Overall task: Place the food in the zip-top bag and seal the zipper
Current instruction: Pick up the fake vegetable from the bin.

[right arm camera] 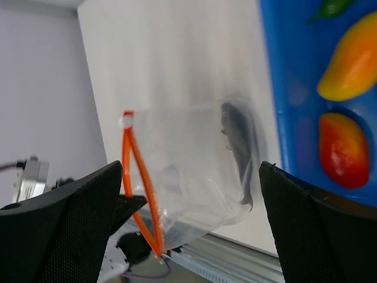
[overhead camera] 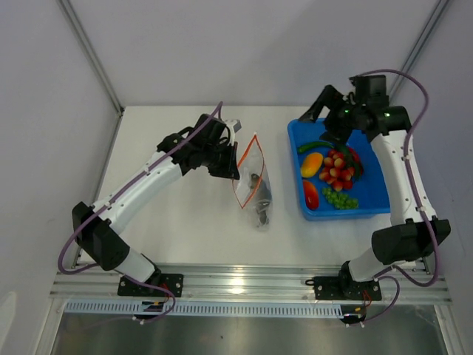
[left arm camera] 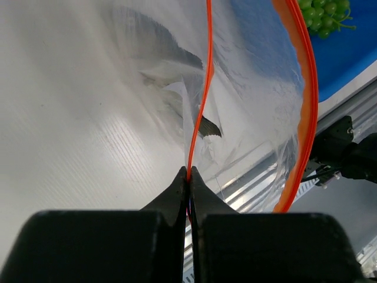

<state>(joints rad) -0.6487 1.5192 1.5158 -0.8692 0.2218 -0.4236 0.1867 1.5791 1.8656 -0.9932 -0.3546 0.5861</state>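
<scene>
Zip-top bag (overhead camera: 250,161) lies at table (overhead camera: 185,222) centre, fish (overhead camera: 260,201) inside. Left gripper (left arm camera: 188,175) meets its zipper (left arm camera: 202,88) at left. Tub (overhead camera: 371,185) sits right of it, holding mango (overhead camera: 311,163), cherry tomatoes (overhead camera: 338,170), grapes (overhead camera: 341,199).

one zip-top bag (overhead camera: 250,171), one fish (right arm camera: 238,147), one mango (overhead camera: 312,163), one tub (overhead camera: 377,188).

Looking like a robotics lab: pale panels (overhead camera: 222,44) are walling the white counter (overhead camera: 185,222) beyond the left claw (overhead camera: 235,168); an aluminium rail (overhead camera: 251,276) is carrying arm bases (overhead camera: 151,285).

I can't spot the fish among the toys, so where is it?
The grey fish is inside the clear bag at mid-table in the top view, between the left gripper and the blue tub.
</scene>
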